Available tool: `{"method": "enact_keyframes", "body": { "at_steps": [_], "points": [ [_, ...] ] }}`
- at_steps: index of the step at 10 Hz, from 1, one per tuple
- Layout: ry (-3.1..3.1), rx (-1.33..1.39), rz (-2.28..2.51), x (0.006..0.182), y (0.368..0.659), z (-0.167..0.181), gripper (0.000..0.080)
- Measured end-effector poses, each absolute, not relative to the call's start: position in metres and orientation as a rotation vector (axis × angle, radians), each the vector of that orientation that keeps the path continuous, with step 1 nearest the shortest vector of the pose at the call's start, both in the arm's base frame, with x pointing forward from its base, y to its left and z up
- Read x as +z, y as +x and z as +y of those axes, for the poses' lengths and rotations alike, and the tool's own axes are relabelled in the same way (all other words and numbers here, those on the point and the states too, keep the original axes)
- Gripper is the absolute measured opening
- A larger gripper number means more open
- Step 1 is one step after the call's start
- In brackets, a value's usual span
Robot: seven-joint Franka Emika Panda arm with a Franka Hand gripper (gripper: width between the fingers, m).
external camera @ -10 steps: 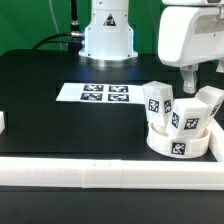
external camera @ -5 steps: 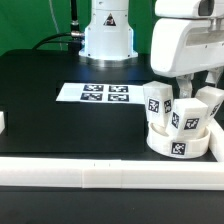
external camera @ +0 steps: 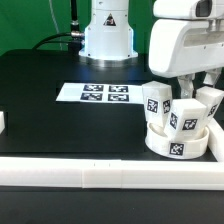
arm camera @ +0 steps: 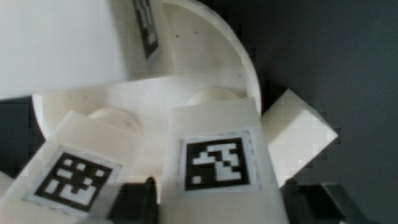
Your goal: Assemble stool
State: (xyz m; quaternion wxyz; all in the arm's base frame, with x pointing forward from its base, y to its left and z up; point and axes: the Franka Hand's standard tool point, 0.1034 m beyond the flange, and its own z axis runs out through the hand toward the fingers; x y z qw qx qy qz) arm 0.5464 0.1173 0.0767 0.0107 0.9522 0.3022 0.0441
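The round white seat disc (external camera: 176, 146) lies at the exterior view's right, with three white tagged leg blocks standing in it. They are a left leg (external camera: 156, 103), a middle leg (external camera: 188, 120) and a right leg (external camera: 211, 100). My gripper (external camera: 186, 94) hangs low over the disc, at the top of the right leg. In the wrist view the gripper (arm camera: 228, 205) has a dark finger close against each side of that right leg (arm camera: 222, 165). The neighbouring legs (arm camera: 71, 178) (arm camera: 302, 125) and the disc's rim (arm camera: 222, 50) also show there.
The marker board (external camera: 105, 94) lies flat on the black table, left of the stool. A long white border rail (external camera: 90, 178) runs along the front edge. A small white piece (external camera: 3, 120) sits at the left edge. The robot's base (external camera: 107, 35) stands at the back.
My gripper came down and to the exterior view's left onto the leg blocks, then stayed there. The stool parts have shifted very slightly left.
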Motion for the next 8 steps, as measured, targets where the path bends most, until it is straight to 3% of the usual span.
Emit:
{"method": "enact_keyframes", "body": {
  "at_steps": [3, 8],
  "points": [
    [3.086, 0.162, 0.502, 0.0759, 0.5447, 0.1176, 0.0340],
    [3.090, 0.158, -0.682, 0.0751, 0.5383, 0.1255, 0.0340]
  ]
}}
